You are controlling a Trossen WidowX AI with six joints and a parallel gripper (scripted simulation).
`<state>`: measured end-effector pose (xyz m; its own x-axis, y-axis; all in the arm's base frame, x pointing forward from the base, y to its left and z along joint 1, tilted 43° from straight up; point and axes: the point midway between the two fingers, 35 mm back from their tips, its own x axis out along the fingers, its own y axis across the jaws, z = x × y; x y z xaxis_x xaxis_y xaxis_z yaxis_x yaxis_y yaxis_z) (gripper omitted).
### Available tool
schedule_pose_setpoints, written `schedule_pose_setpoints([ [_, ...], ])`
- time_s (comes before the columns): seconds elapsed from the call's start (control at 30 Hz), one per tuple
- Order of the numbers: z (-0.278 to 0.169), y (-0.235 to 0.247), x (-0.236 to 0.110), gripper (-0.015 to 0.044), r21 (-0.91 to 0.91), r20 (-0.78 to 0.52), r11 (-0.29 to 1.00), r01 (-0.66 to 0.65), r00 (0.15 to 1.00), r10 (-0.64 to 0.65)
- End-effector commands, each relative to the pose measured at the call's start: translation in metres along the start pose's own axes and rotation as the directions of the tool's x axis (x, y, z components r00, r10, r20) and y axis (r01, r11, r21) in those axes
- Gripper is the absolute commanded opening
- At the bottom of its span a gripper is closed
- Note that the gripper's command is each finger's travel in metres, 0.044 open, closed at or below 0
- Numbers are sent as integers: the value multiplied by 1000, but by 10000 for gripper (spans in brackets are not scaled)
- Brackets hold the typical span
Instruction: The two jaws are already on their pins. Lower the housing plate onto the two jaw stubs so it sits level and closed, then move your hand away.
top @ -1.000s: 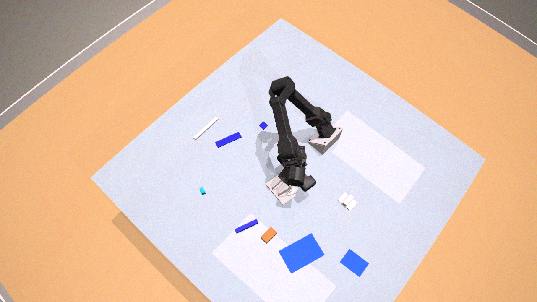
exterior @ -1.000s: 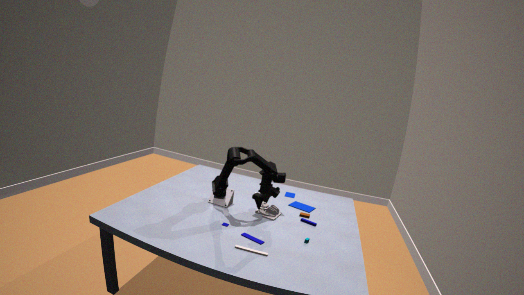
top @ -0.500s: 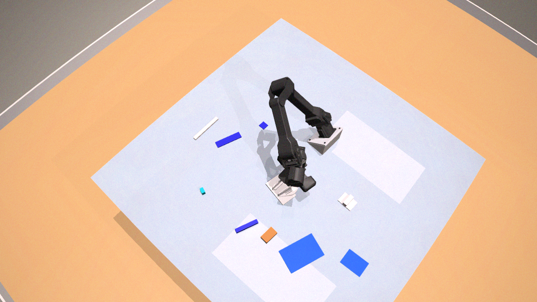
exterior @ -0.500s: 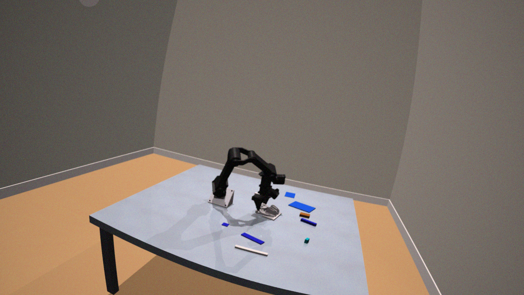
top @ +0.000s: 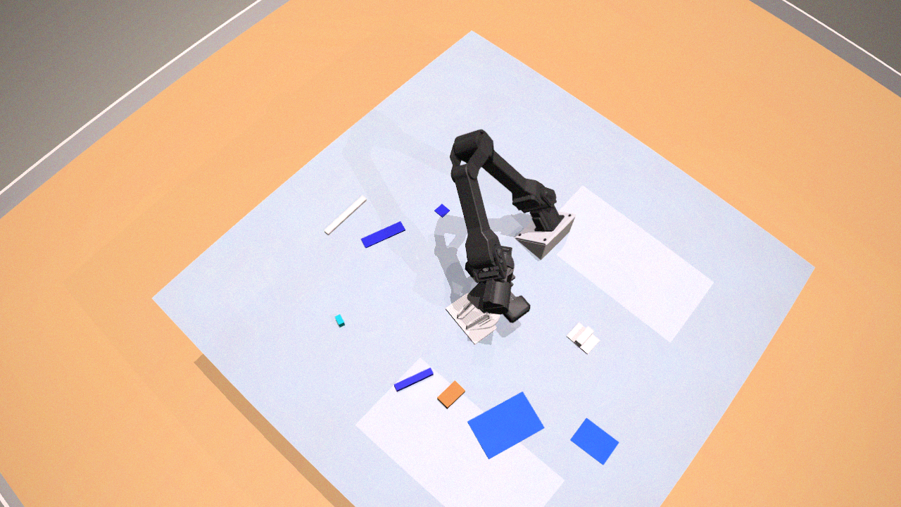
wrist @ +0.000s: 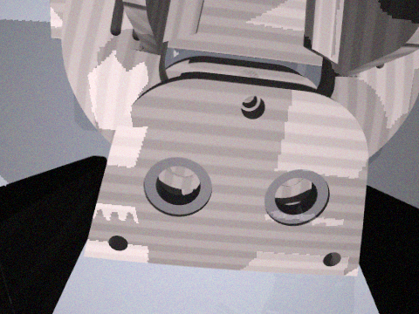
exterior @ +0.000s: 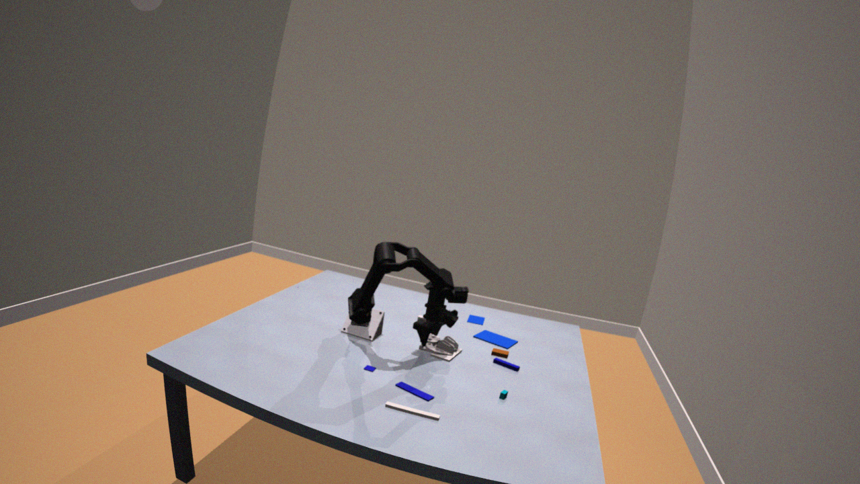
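Observation:
The housing plate (wrist: 227,144) is pale, with two grey-ringed holes and several small holes. My gripper (wrist: 229,183) (exterior: 428,338) is shut on it, one black finger at each side edge. The pale base assembly (top: 456,310) (exterior: 451,356) lies on the table under my hand. Its jaws (top: 479,322) (exterior: 447,343) stand on it, beyond the plate's rounded edge in the wrist view. The plate overlaps the base there, and pale surfaces show through both ringed holes. The stubs and any gap under the plate are hidden; I cannot tell whether it touches them.
A white block part (top: 583,338) lies right of the hand in the top view. An orange block (top: 450,394) (exterior: 499,353), a dark blue bar (top: 413,379) (exterior: 506,364) and a large blue sheet (top: 505,424) (exterior: 494,339) lie beyond the base. A teal block (top: 340,320) (exterior: 503,394) lies farther off.

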<state>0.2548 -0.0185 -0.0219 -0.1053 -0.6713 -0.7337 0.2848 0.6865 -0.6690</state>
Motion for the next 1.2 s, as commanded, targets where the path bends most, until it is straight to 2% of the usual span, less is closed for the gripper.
schedule_pose_setpoints([
  [0.0, 0, 0, 1, 351, -4, 3, 1000, 1, 1000, -1],
  [1.17, 0, 0, 8, 351, -4, 3, 1000, 1, 1000, -1],
])
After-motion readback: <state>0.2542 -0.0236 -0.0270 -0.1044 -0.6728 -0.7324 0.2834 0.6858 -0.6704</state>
